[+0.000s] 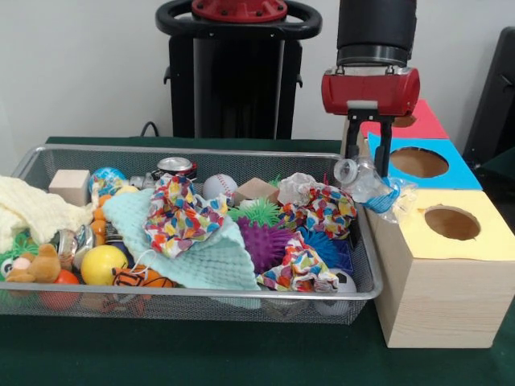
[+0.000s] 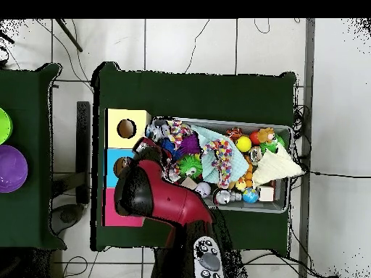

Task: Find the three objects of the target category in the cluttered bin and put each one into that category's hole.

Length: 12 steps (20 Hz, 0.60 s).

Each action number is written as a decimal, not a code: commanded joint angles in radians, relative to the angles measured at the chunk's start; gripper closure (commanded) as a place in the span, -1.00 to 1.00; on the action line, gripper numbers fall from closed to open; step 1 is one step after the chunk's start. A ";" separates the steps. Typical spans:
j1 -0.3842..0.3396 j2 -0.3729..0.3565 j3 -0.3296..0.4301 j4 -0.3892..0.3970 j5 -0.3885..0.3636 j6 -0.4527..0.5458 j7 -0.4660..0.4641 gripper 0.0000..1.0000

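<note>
I judge I'm mid-carry: nearest, below the fingers, the crushed plastic bottle [image 1: 372,188] hangs pinched in my gripper [image 1: 368,165] over the bin rim [image 1: 366,241], so next I shift to the blue-topped hole [image 1: 418,162] just beyond.

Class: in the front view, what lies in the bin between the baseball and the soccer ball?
Between baseball and soccer ball: green, purple and blue spiky balls.

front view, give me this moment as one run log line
gripper: shut on crushed plastic bottle | position: between wire bin and blue box hole | bottle: lifted, not yet dropped
</note>
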 commanded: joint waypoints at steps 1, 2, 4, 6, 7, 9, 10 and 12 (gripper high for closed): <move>-0.014 0.017 0.004 0.120 -0.047 -0.084 0.227 1.00; -0.007 0.021 -0.004 0.126 -0.054 -0.101 0.225 1.00; 0.005 0.026 -0.017 0.134 -0.076 -0.140 0.217 1.00; 0.019 0.019 -0.032 0.139 -0.079 -0.146 0.208 1.00; 0.024 0.014 -0.036 0.145 -0.079 -0.145 0.205 1.00; 0.040 -0.006 -0.046 0.162 -0.069 -0.135 0.205 1.00; 0.050 -0.017 -0.053 0.173 -0.064 -0.131 0.205 1.00; 0.074 -0.044 -0.071 0.191 -0.052 -0.122 0.204 1.00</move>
